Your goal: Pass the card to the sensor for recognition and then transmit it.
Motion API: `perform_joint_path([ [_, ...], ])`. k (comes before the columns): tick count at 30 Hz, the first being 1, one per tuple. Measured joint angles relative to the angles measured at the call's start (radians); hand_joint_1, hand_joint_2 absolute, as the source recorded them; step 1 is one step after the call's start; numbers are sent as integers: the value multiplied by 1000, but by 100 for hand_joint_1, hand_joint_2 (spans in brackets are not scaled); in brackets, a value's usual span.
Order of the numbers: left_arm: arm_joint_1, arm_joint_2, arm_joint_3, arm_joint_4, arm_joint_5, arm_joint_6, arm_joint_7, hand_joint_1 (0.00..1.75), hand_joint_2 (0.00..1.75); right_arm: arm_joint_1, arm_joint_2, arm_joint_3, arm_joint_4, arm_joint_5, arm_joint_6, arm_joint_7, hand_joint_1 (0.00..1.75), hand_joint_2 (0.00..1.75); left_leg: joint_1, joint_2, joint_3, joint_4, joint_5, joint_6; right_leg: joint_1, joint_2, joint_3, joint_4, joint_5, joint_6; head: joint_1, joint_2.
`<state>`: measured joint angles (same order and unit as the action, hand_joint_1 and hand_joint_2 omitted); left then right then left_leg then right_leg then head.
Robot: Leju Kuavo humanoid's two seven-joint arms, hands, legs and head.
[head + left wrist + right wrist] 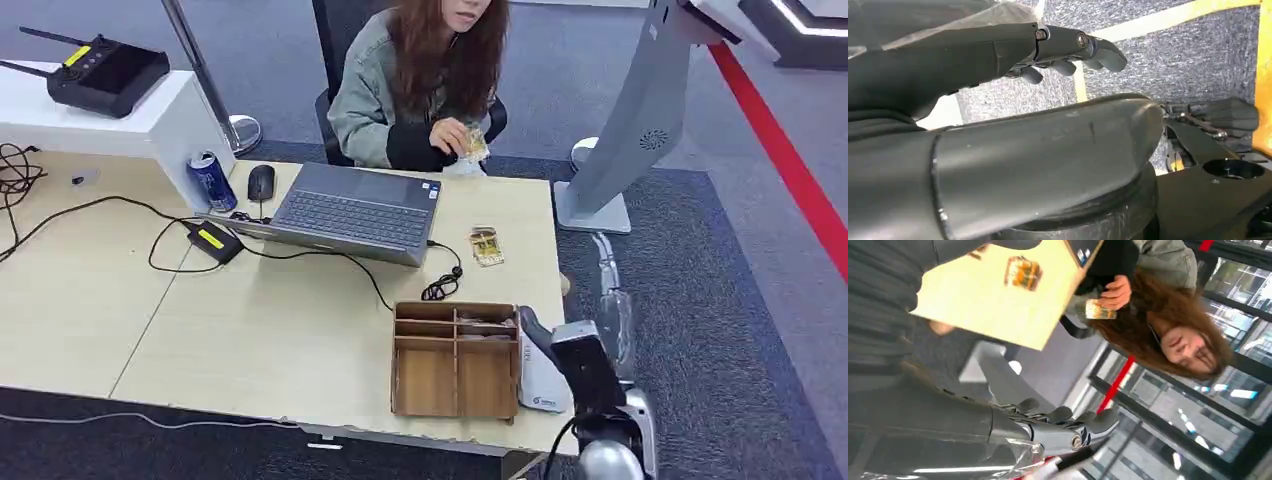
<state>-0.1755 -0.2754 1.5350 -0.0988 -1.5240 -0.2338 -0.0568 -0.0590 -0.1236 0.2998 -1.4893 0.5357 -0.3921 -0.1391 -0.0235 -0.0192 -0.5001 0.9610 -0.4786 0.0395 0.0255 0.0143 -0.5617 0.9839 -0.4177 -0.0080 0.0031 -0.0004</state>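
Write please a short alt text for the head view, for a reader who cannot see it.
A person sits behind a wooden desk, holding a card; a second card lies on the desk beside an open laptop. Near the front edge stands a compartmented wooden box, with the robot's right arm beside it.

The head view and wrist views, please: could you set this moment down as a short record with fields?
Card on table: one card lies flat on the table, between the laptop and the table's far right edge.
Card held by person: the person's hand holds a second card.
Sensor: white reader stands beside the wooden organiser box.
Right hand: right hand holds nothing, fingers apart, off the table's right side.
Left hand: left hand holds nothing, hanging over carpet.
Other: can, mouse.
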Motion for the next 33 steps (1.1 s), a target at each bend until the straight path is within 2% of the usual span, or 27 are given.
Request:
perform_joint_path([
  [7,2,1,-35,0,0,-9,7,0,0,-98,-14,7,-74,128,82,117,0,175,0,0,0,0,0,0,0,0,0,0,0,0,0,0],
  [16,4,1,-93,0,0,-14,12,0,0,-286,-21,63,-90,212,179,215,0,175,0,0,0,0,0,0,0,0,0,1,0,0,0,0],
  [24,5,1,-125,0,0,-14,12,0,0,-383,-3,128,-63,221,199,230,0,175,0,-1,0,0,0,0,0,0,0,1,0,0,0,0],
  [33,5,1,-143,0,0,-14,12,0,0,-410,24,173,-27,217,198,230,0,175,0,-1,0,0,0,0,0,0,0,1,0,0,0,0],
])
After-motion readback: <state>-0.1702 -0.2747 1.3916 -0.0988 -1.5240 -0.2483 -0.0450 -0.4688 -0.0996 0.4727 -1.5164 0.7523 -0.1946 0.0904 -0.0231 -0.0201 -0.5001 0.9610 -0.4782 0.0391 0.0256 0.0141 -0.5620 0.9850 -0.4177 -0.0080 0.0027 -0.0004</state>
